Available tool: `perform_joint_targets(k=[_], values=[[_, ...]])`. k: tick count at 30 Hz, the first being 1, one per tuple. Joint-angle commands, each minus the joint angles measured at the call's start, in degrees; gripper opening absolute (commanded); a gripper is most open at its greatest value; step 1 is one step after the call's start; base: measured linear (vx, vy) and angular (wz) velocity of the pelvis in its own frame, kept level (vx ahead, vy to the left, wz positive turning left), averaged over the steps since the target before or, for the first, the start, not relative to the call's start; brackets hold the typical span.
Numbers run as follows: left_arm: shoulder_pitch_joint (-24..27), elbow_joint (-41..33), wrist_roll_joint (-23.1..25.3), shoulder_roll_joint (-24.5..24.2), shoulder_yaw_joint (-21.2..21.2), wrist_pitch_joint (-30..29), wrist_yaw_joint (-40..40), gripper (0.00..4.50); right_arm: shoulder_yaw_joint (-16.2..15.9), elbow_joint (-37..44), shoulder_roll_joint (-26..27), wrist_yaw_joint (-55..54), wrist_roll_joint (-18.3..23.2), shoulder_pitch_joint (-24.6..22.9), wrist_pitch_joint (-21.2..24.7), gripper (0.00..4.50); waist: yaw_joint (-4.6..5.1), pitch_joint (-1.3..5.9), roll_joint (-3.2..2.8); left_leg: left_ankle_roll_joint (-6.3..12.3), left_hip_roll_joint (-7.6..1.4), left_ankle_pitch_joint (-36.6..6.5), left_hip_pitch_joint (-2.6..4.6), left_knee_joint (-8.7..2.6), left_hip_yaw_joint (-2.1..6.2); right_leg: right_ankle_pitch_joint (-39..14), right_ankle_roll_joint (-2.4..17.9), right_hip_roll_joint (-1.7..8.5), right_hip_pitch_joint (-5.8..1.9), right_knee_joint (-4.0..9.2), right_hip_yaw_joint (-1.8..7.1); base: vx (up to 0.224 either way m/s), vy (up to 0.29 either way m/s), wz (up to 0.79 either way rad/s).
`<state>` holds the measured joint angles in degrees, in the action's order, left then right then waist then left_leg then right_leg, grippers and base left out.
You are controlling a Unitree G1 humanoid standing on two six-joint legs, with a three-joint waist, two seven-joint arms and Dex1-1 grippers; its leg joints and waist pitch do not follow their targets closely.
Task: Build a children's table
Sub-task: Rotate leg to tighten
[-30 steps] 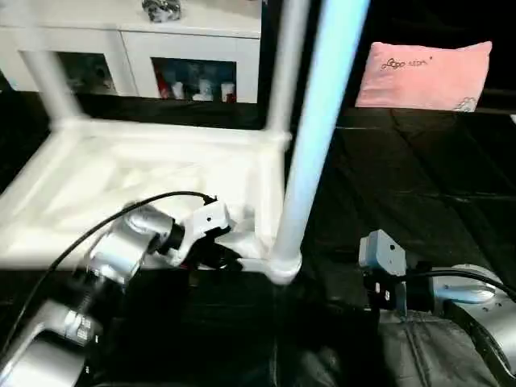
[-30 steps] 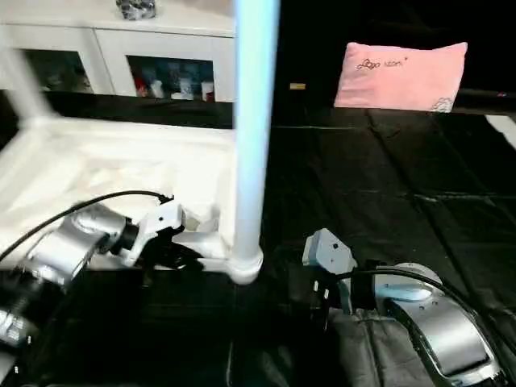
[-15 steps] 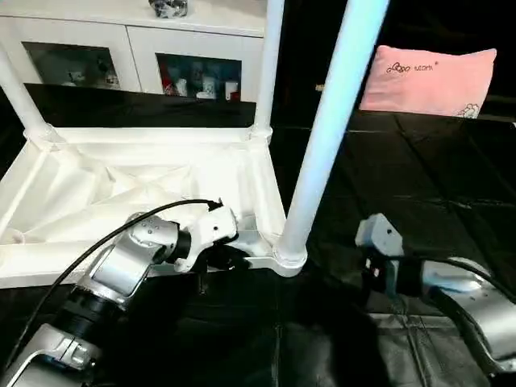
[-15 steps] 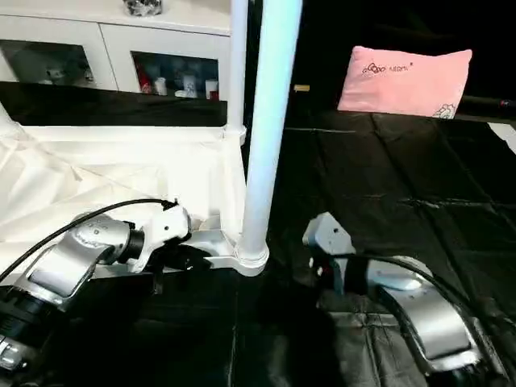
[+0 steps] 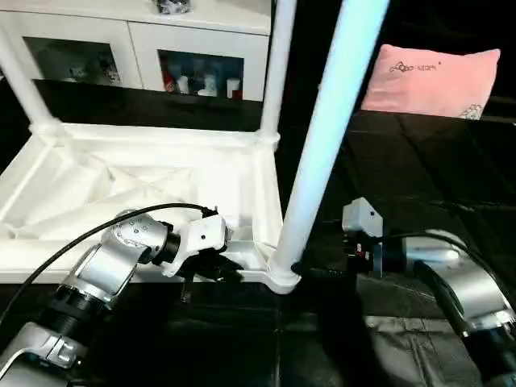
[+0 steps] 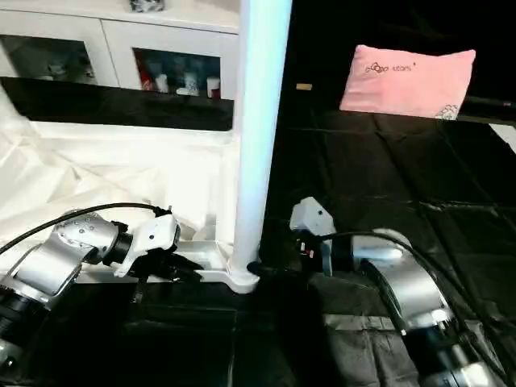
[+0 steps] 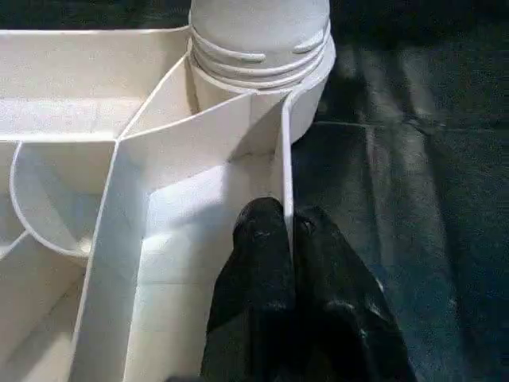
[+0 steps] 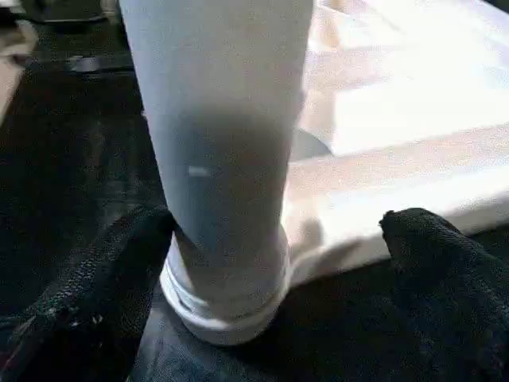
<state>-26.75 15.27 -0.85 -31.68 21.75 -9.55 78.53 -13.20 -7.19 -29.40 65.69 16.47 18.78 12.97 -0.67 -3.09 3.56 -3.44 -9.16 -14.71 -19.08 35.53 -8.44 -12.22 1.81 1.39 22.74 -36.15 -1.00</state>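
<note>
Left pincer pinches tabletop rim; right pincer seemingly straddles leg.

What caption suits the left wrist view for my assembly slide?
Left gripper pinching the upturned tabletop's edge wall beside a socketed leg.

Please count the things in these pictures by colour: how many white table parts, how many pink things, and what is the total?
White table parts: 4 (white plastic ribbed tabletop; near white round leg; far right leg; far left leg)
Pink things: 1 (pink rectangular pillow)
Total: 5
</note>
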Motion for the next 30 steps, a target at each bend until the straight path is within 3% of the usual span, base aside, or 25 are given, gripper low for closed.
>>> perform_joint_targets(k=[1, 5, 7, 12, 15, 24, 30], values=[[-0.35, 1.14, 0.81, -0.02, 4.23, 2.76, 4.24, 0.00, -1.07, -2.60, -0.49, 4.54, 1.08, 2.31, -0.43, 4.33, -0.32, 3.37, 0.33, 7.73, -3.64, 3.81, -0.65, -3.77, 0.63, 0.38, 16.36, 6.40, -3.57, 3.33, 2.77, 0.000, 0.000, 0.00], [-1.57, 2.27, 1.16, 0.02, 5.26, 4.55, 6.18, 0.00, -3.16, -6.99, -0.90, 9.51, 0.10, 4.69, -1.99, 4.03, -1.49, 3.38, 0.44, 7.79, -3.91, 4.59, -0.28, -3.75, 0.39, 0.66, 16.73, 6.51, -3.28, 3.13, 2.76, 0.000, 0.000, 0.00], [-2.37, 3.24, 1.52, 0.22, 5.67, 5.79, 7.22, 0.00, -4.27, -10.09, -0.69, 13.19, -0.32, 6.44, -2.36, 3.81, -1.81, 3.54, 0.66, 7.91, -3.87, 5.49, -0.30, -3.68, 0.31, 2.40, 17.15, 6.49, -3.36, 2.83, 2.70, 0.000, 0.000, 0.00], [-3.33, 5.01, 1.87, 0.39, 6.08, 7.34, 7.62, 0.00, -5.05, -13.35, -0.45, 16.44, -0.59, 8.14, -2.74, 3.53, -2.28, 3.49, 0.88, 6.73, -4.04, 4.46, -0.22, -3.79, 0.30, 1.07, 16.96, 6.68, -3.39, 2.97, 2.66, 0.000, 0.000, 0.00], [-3.66, 5.73, 2.14, 0.48, 6.23, 8.05, 7.76, 0.00, -5.36, -14.76, -0.34, 17.64, -0.81, 8.83, -3.04, 3.18, -2.47, 3.44, 1.16, 6.32, -3.96, 4.03, -0.22, -3.80, 0.21, 0.35, 16.75, 6.62, -3.39, 3.12, 2.65, 0.000, 0.000, 0.00], [-4.68, 8.06, 2.67, 1.08, 6.36, 10.07, 7.62, 0.00, -4.84, -19.27, 1.50, 19.79, -0.64, 11.13, -4.91, 2.36, -2.93, 3.33, 1.26, 4.11, -4.24, 1.27, -0.21, -4.00, -0.23, -3.55, 15.59, 6.64, -3.30, 3.45, 2.52, 0.000, 0.000, 0.00], [-4.96, 9.19, 3.06, 1.40, 6.56, 11.16, 7.27, 0.00, -4.63, -19.78, 2.14, 20.65, -0.35, 11.05, -5.04, 2.07, -2.98, 3.23, 1.35, 2.96, -4.22, 0.29, -0.41, -4.13, -0.17, -5.59, 14.15, 6.59, -3.34, 3.63, 2.41, 0.000, 0.000, 0.00]])
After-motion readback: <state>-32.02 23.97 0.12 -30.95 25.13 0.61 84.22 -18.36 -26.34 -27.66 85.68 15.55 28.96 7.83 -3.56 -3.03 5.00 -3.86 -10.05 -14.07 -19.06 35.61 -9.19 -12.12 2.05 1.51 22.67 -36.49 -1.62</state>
